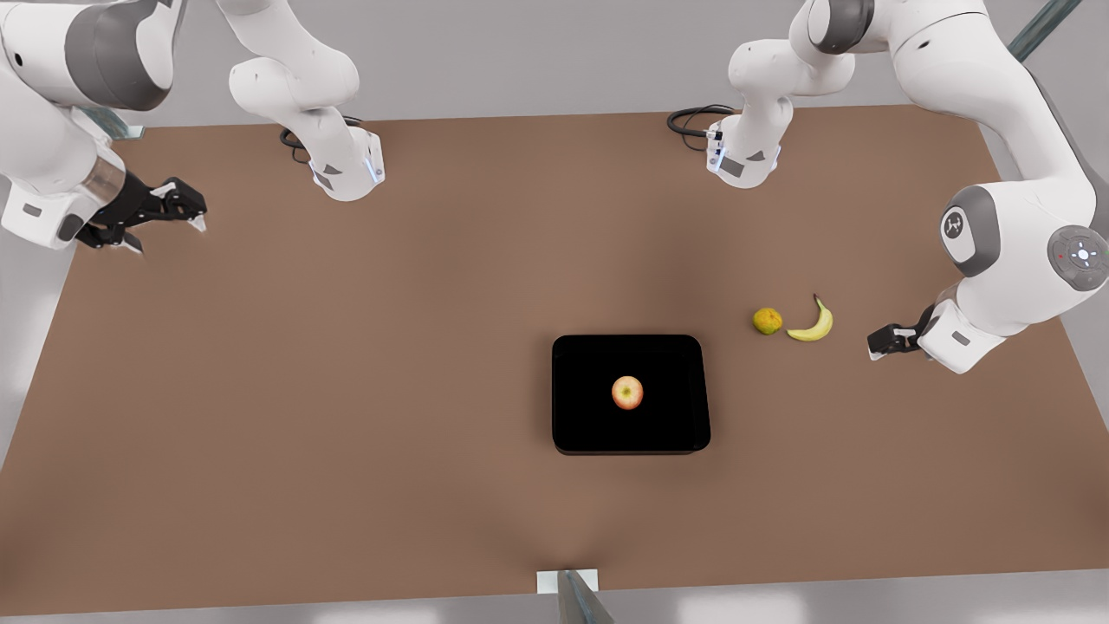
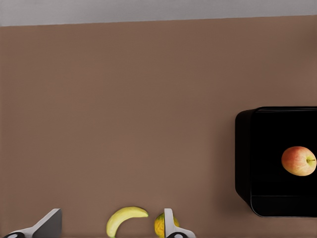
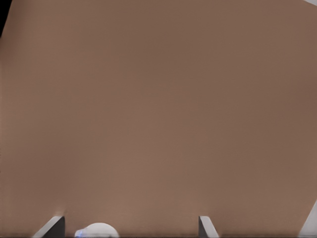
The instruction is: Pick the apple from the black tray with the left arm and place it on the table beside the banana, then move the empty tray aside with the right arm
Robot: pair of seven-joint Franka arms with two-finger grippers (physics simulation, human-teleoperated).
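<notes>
A: Where are the left gripper's point(image 1: 875, 341) fingers point(image 2: 169, 224)?

B: Spread wide and holding nothing. In the left wrist view the banana point(image 2: 125, 218) lies between them, and the yellow-green lumpy fruit point(image 2: 160, 225) sits against one finger. In the front view they hover just beside the banana point(image 1: 813, 323), near the front view's right edge of the desk point(image 1: 303, 390).

A: And beyond them?

B: Bare brown desk, then the black tray point(image 1: 663, 360), well apart from the fingers. Its rounded corner and low rim face them in the left wrist view point(image 2: 243, 158). The apple point(image 1: 627, 392) rests at the tray's middle, clear of every rim.

A: The right gripper point(image 1: 165, 227)?

B: It waits over the desk's edge at the front view's left, fingers point(image 3: 207, 227) wide apart, nothing between them. Open desk stretches from them to the tray.
</notes>
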